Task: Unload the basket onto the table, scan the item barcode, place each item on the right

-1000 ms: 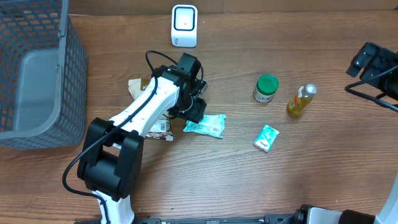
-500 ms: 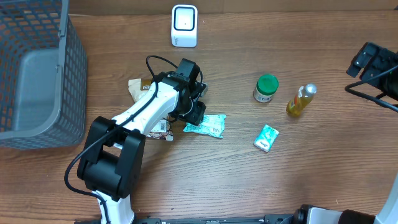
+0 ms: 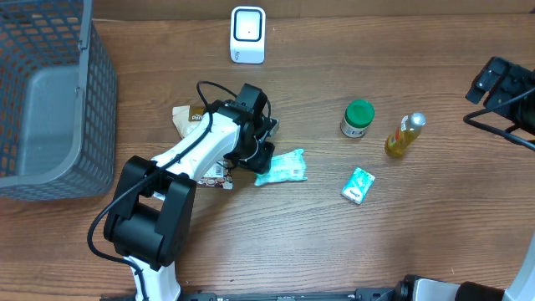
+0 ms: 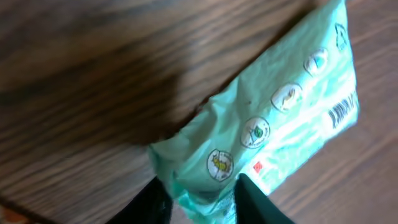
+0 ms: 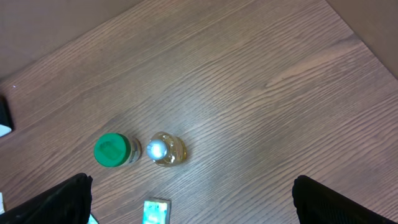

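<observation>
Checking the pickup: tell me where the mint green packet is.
The mint green packet sits mid-frame in the overhead view, left of the green-lidded jar, one end pinched in the left gripper.

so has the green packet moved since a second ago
yes: the packet has shifted slightly right, toward the jar, and now lies tilted, one end between the jaws of the left gripper

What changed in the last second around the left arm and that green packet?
The left gripper closed its fingers on the end of the green packet, which bunched up, shifted slightly right and tilted. The scanner, green-lidded jar, yellow bottle, small green box and basket stayed put; the right gripper stayed wide open.
</observation>
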